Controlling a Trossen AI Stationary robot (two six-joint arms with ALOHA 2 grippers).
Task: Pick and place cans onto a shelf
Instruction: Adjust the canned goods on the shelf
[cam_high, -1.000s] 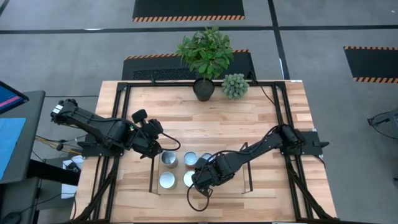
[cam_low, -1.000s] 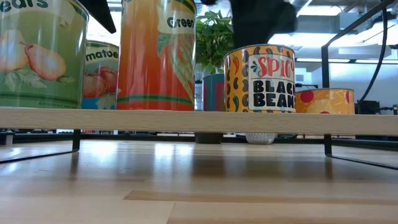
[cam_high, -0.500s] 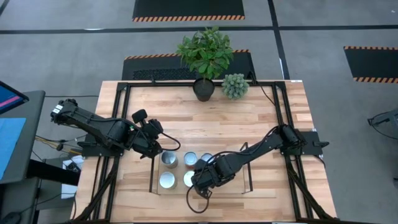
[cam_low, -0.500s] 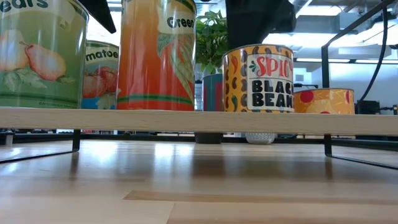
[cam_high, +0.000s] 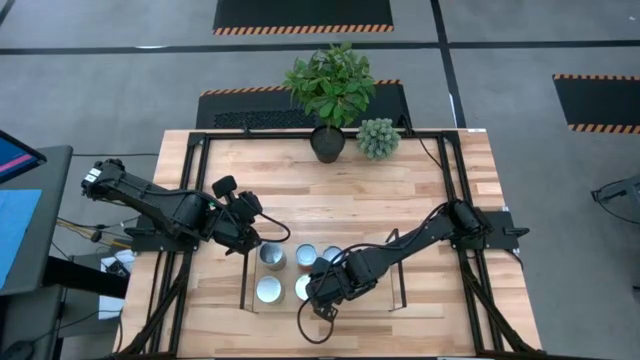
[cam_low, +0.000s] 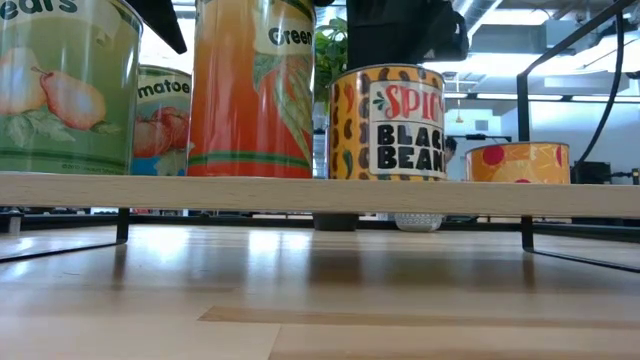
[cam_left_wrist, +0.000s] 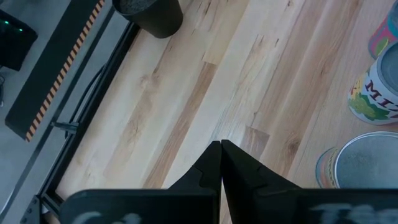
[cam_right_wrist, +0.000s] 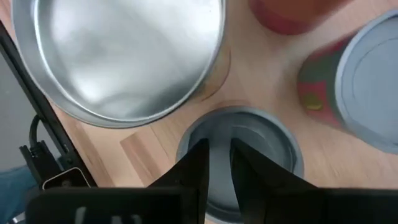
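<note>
Your right gripper (cam_high: 322, 287) sits over the shelf (cam_low: 320, 193) at about 6 o'clock on the wooden surface (cam_high: 420, 200), its fingers (cam_right_wrist: 193, 171) part open over the top of the Spicy Black Beans can (cam_low: 388, 122), both inside the rim as the right wrist view shows. That can stands upright on the shelf board, between the tall orange can (cam_low: 253, 88) at its 9 o'clock and the short yellow can (cam_low: 517, 162) at its 3 o'clock in the low view. The pears can (cam_low: 68, 85) and the tomatoes can (cam_low: 160, 122) stand farther toward 9 o'clock on the same board. From above, silver tops (cam_high: 272, 256) cluster on the shelf just beside your right gripper. Your left gripper (cam_high: 250, 232) waits at about 9 o'clock, just off the shelf's end, fingers (cam_left_wrist: 221, 165) clenched on nothing. A potted plant (cam_high: 331, 90) stands at 12 o'clock.
</note>
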